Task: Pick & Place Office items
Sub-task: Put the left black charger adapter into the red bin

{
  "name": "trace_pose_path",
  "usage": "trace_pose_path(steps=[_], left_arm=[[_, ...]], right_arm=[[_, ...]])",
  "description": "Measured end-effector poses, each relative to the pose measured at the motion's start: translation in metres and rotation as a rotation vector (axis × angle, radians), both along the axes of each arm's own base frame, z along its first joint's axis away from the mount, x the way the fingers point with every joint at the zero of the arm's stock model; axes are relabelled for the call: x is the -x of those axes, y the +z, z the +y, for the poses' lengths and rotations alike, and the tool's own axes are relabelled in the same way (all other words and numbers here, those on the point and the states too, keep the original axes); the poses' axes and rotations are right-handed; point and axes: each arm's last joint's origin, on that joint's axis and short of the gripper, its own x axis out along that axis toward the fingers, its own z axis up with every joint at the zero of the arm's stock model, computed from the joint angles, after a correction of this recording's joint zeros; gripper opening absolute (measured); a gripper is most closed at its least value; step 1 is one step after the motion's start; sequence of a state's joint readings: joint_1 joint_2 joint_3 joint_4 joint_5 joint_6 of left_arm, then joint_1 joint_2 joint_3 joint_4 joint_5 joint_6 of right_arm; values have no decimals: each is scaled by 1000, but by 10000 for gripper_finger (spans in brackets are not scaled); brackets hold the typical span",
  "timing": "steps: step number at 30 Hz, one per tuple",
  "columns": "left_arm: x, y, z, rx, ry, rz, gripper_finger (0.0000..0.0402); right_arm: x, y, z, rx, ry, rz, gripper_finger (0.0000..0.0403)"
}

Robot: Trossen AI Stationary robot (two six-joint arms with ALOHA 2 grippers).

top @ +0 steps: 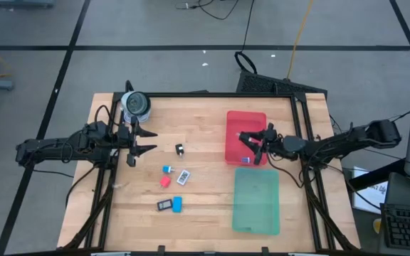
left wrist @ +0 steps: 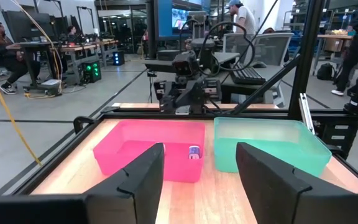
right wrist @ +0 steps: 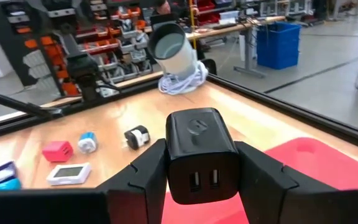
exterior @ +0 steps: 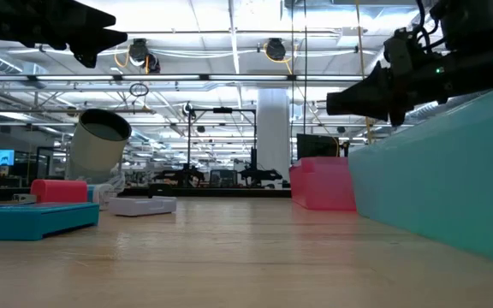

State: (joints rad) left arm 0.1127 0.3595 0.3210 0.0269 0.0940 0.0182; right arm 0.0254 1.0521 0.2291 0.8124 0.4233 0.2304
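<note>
The right gripper (right wrist: 194,171) pinches a black charger (right wrist: 201,152) above the red tray (top: 237,139); six items wait beside it.

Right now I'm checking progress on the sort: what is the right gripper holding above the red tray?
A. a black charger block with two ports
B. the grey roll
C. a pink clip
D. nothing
A: in the right wrist view the right gripper is clamped on a black charger block with two ports, over the red tray.
</note>
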Motion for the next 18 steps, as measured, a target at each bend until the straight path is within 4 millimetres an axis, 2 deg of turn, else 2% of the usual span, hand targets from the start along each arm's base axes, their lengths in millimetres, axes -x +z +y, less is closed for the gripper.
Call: trace_pose_path(steps=[7,18], left_arm=[[0,0,0,0,0,0,216],[0,0,0,0,0,0,194]], right_arm=[[-2,-5,-8,-35,-46,17,146],[0,-7,-17,-33,-157,25,146]])
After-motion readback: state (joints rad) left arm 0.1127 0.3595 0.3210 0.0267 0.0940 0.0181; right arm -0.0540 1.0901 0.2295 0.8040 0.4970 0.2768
